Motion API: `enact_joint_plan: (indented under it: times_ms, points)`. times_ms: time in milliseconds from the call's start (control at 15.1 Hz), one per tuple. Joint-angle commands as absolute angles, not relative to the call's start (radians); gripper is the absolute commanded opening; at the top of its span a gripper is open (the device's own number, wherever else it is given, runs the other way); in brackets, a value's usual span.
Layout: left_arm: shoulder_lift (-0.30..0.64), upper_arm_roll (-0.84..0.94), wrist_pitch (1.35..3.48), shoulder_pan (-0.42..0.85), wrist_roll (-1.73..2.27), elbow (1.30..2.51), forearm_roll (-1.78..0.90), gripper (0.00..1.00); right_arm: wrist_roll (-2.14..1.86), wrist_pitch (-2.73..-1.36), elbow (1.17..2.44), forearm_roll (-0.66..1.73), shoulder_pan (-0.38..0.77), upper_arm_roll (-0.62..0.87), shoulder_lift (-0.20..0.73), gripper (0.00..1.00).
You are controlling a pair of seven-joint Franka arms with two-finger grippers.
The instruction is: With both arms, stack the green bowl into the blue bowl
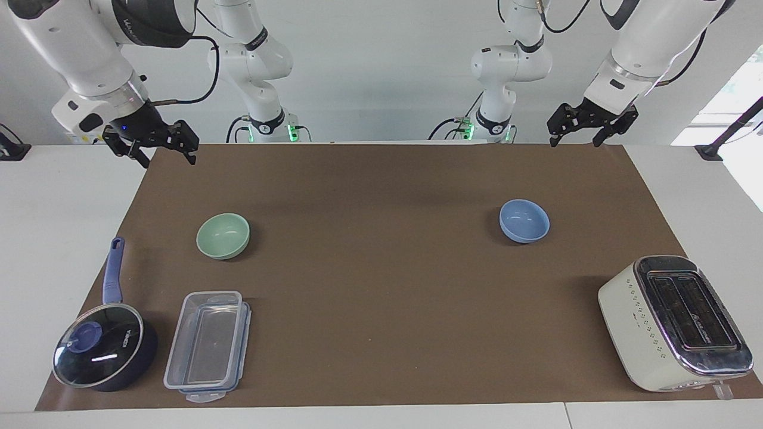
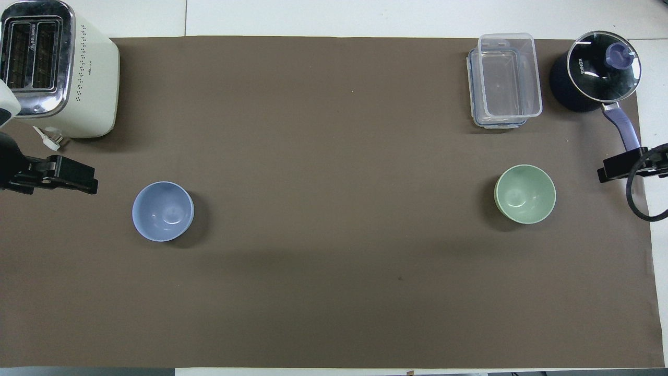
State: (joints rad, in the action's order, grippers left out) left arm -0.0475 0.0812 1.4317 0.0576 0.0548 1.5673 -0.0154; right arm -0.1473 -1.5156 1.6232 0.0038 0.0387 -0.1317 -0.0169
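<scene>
The green bowl (image 1: 223,236) (image 2: 525,194) sits upright on the brown mat toward the right arm's end. At about the same distance from the robots, the blue bowl (image 1: 524,221) (image 2: 163,211) sits upright toward the left arm's end. Both bowls are empty and far apart. My right gripper (image 1: 167,156) (image 2: 621,168) hangs open over the mat's edge at its own end, holding nothing. The left gripper (image 1: 574,140) (image 2: 73,177) hangs open above the mat's edge at its end, holding nothing and well clear of the blue bowl.
A cream toaster (image 1: 673,322) (image 2: 57,68) stands at the left arm's end, farther out than the blue bowl. A clear lidded container (image 1: 208,345) (image 2: 503,78) and a dark blue saucepan (image 1: 104,351) (image 2: 595,73) with a glass lid lie farther out than the green bowl.
</scene>
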Motion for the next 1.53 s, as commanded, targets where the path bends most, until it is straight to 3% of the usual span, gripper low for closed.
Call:
enact_joint_plan:
  times_ms: [0,398,531,796,929,1459]
  points:
    - [-0.071,0.080,1.471,0.051,0.060,1.614,-0.026,1.00,-0.149,-1.545,1.651,-0.017,0.038,-0.130,-0.040,1.00]
    - [-0.133,0.075,1.663,0.015,0.048,1.866,-0.026,1.00,-0.144,-1.558,1.677,-0.017,0.040,-0.130,-0.054,1.00]
    - [-0.127,0.074,1.747,0.000,0.009,1.929,-0.028,1.00,-0.146,-1.600,1.698,-0.017,0.038,-0.130,-0.054,1.00]
    - [-0.089,0.074,1.960,-0.031,-0.070,2.089,-0.028,1.00,-0.146,-1.770,1.856,-0.003,0.040,-0.130,-0.060,1.00]
    - [-0.049,0.075,2.055,-0.038,-0.094,2.141,-0.028,1.00,-0.143,-1.766,1.899,-0.003,0.049,-0.130,-0.069,1.00]
    - [0.025,0.075,2.250,-0.037,-0.175,2.246,-0.026,0.77,-0.112,-1.799,1.974,-0.003,0.061,-0.132,-0.092,1.00]
